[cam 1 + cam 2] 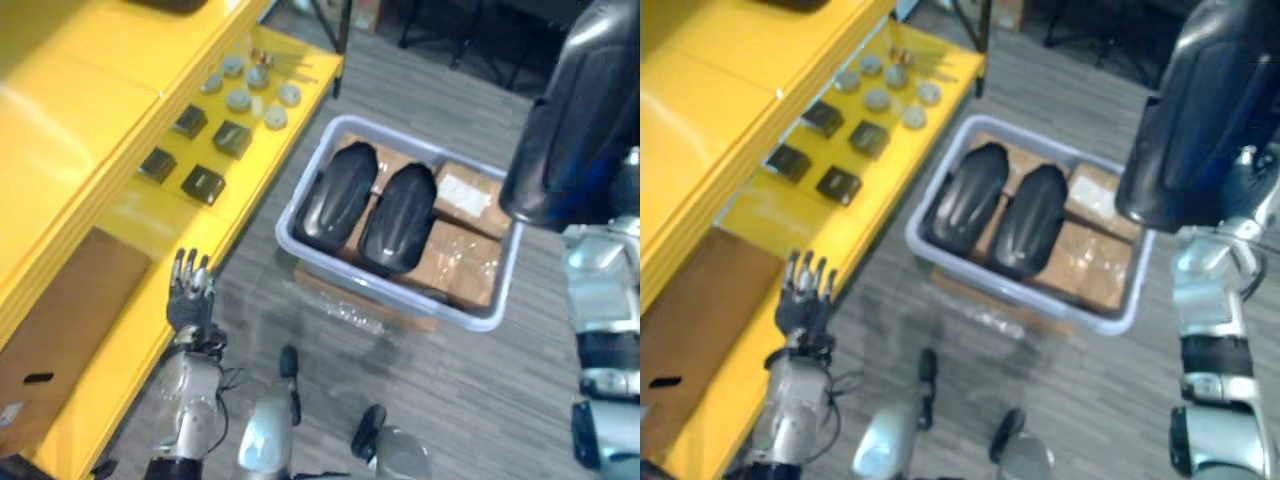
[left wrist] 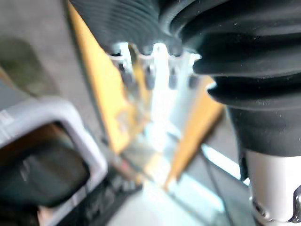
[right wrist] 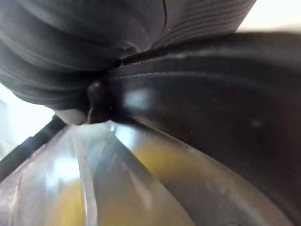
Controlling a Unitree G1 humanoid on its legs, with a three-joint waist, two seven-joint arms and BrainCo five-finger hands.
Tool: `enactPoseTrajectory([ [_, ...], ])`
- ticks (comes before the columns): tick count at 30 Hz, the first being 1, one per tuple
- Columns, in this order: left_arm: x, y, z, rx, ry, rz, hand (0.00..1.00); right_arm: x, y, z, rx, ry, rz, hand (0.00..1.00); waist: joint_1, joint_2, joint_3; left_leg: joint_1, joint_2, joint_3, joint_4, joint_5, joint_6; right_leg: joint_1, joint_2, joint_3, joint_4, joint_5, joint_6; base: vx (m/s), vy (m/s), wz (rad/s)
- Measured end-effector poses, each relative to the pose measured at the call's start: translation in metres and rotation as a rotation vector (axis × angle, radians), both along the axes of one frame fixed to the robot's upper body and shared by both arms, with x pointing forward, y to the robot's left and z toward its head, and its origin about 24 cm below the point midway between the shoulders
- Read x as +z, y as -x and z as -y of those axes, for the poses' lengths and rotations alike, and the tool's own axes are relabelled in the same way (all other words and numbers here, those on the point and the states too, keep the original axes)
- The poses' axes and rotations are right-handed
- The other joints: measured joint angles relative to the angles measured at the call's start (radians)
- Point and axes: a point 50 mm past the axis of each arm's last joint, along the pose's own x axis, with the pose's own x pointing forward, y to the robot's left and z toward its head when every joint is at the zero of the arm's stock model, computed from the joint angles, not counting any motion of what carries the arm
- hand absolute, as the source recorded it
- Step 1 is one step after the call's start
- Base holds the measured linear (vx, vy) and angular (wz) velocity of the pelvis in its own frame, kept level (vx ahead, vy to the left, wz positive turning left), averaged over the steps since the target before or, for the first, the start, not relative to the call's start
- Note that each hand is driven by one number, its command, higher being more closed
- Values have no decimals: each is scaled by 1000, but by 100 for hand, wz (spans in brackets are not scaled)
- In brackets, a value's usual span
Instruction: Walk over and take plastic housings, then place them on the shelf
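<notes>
A large black plastic housing (image 1: 575, 110) hangs in the air at the right, carried by my right arm, which rises beneath it. My right hand (image 3: 94, 47) presses against the housing's glossy surface (image 3: 225, 117) in the right wrist view. Two more black housings (image 1: 338, 195) (image 1: 398, 215) lie side by side in a grey bin (image 1: 480, 318) on the floor. My left hand (image 1: 190, 295) is open and holds nothing, fingers straight, at the front edge of the yellow shelf (image 1: 120, 230).
Cardboard boxes (image 1: 465, 250) fill the bin's right half. On the yellow shelf lie several round grey discs (image 1: 250, 95) and dark square parts (image 1: 205, 150). A brown cardboard sheet (image 1: 60, 320) lies on the lower level. Grey floor surrounds the bin.
</notes>
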Motion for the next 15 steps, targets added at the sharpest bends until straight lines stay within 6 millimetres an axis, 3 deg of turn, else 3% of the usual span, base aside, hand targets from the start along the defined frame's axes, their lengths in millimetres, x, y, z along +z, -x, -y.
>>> enactPoseTrajectory([
  [5,40,-17,37,-161,-41,153,0,3,-4,-33,134,117,76,100,-25,-6,-80,118,-7,24,-111,36,-4,64,3,8,-32,19,2,93,-21,-15],
  [8,50,-25,57,-246,-72,164,0,10,-3,-61,256,200,141,100,-41,-3,-99,148,-6,48,-111,36,-5,82,2,30,-32,21,1,15,-15,-19],
  [11,51,-28,77,-375,-34,130,0,14,-1,-82,357,245,190,100,-46,2,-113,159,-2,64,-112,40,-10,80,4,51,-32,21,1,-37,-6,-16],
  [15,36,-29,98,-494,6,32,0,8,-2,-101,454,264,184,100,-64,21,-130,163,-1,64,-114,46,-7,80,5,59,-32,21,1,-77,16,-7],
])
